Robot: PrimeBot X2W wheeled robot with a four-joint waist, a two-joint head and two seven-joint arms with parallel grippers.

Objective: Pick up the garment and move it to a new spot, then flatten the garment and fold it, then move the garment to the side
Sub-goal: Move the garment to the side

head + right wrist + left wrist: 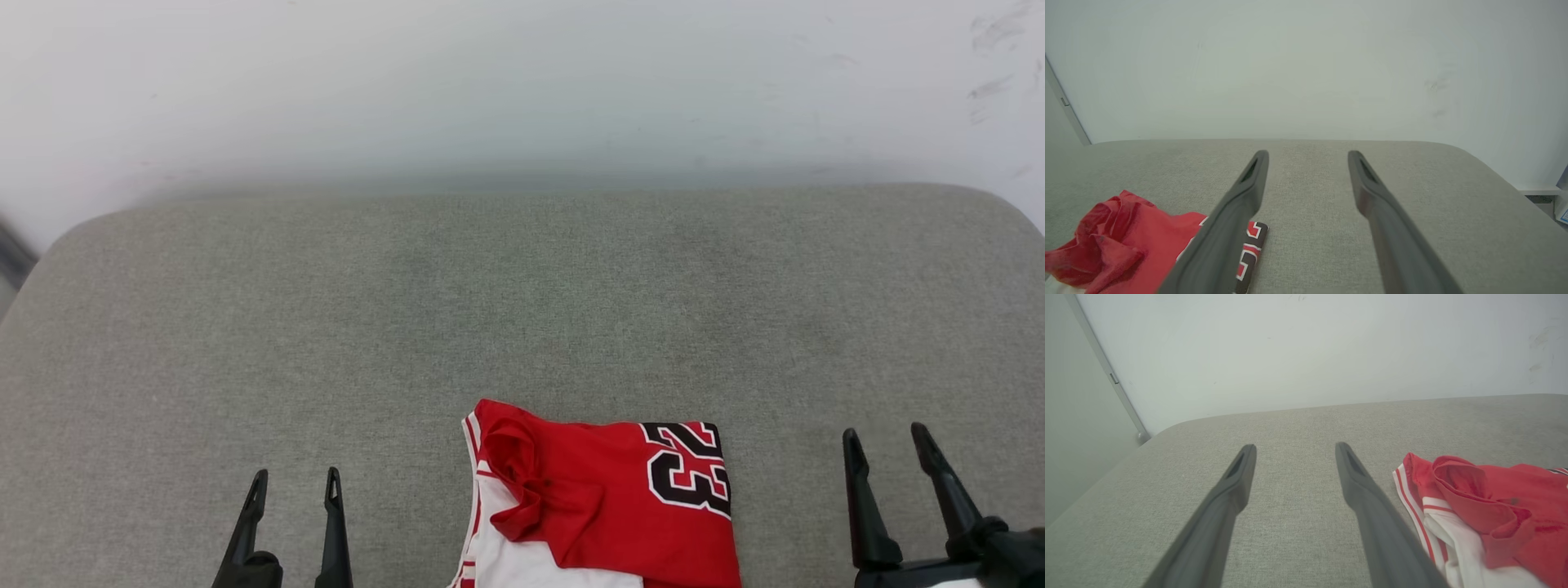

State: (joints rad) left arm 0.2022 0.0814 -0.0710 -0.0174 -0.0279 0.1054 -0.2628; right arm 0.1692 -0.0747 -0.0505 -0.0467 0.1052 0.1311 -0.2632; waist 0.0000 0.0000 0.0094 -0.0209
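Nearest the robot, the garment (604, 498) is lying loosely folded on the near side of the grey padded counter (522, 310), between the left end effector (295, 474) and the right end effector (885, 430), both hovering with fingers apart and empty. The thin cloth is looking light and limp, so pinching its layered side edges seems wisest. Beyond, the counter is running to the white wall (522, 82), nothing obstructing
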